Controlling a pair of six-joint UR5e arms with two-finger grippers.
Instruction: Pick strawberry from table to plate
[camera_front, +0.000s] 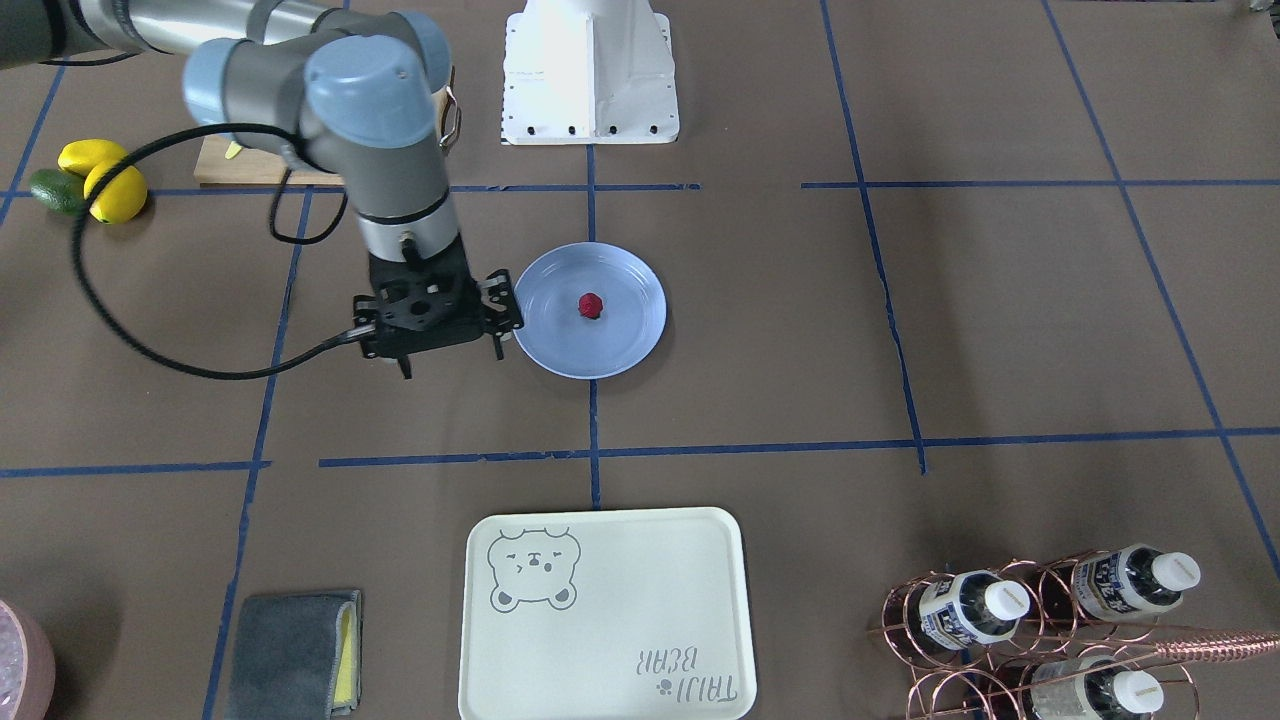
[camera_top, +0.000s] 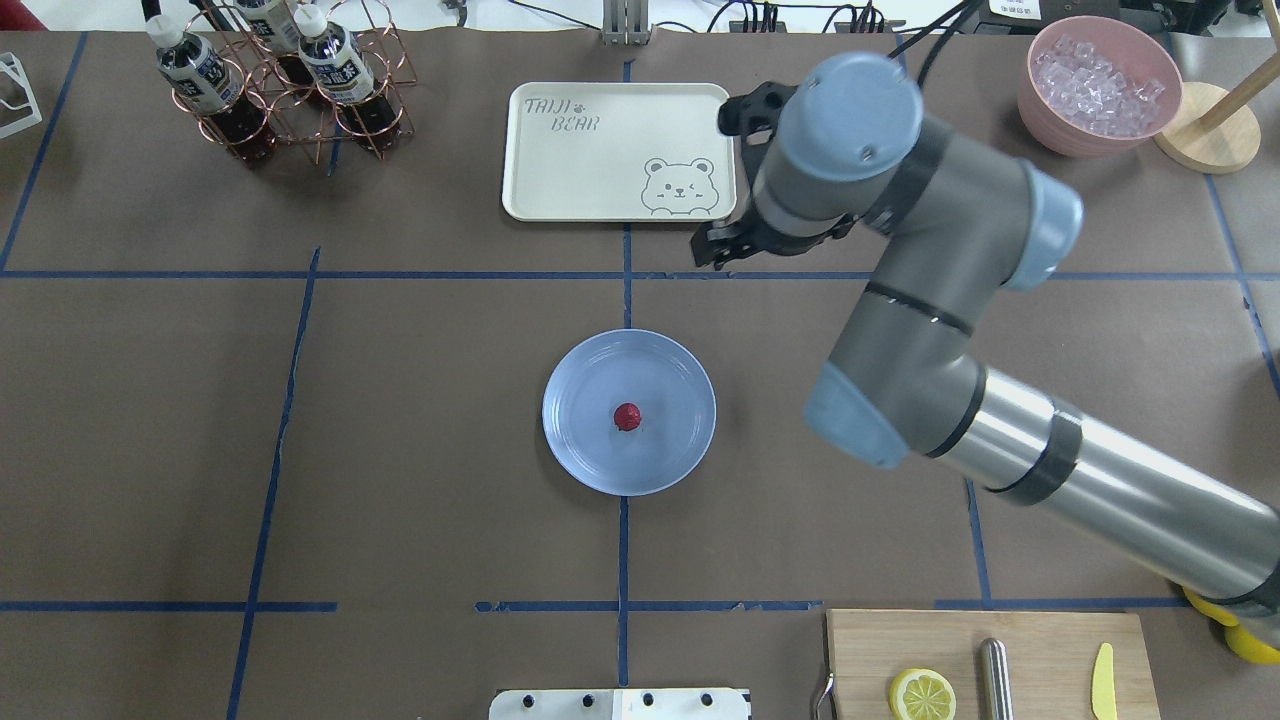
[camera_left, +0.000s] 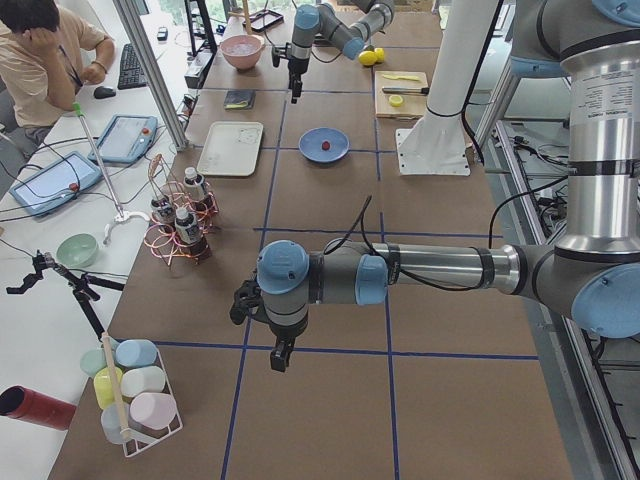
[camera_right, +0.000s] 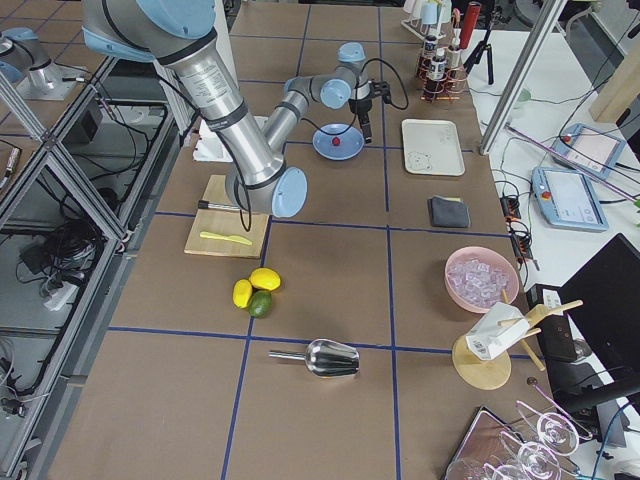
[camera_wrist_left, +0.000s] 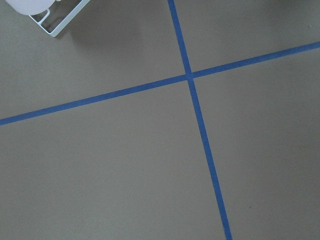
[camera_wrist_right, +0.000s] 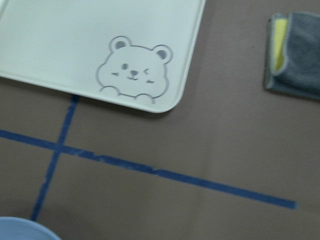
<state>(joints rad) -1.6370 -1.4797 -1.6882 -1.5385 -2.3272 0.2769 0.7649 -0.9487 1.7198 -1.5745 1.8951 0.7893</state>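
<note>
Cream bear tray sits nearest. Beyond it, strawberry lies mid-plate on table. Right gripper hovers beside plate's rim, jaws spread, holding nothing. Left gripper: opening cannot be told.

Strawberry: tiny, dark red, resting near centre of light-blue plate on table.

Dark-red strawberry, light-blue plate
</note>
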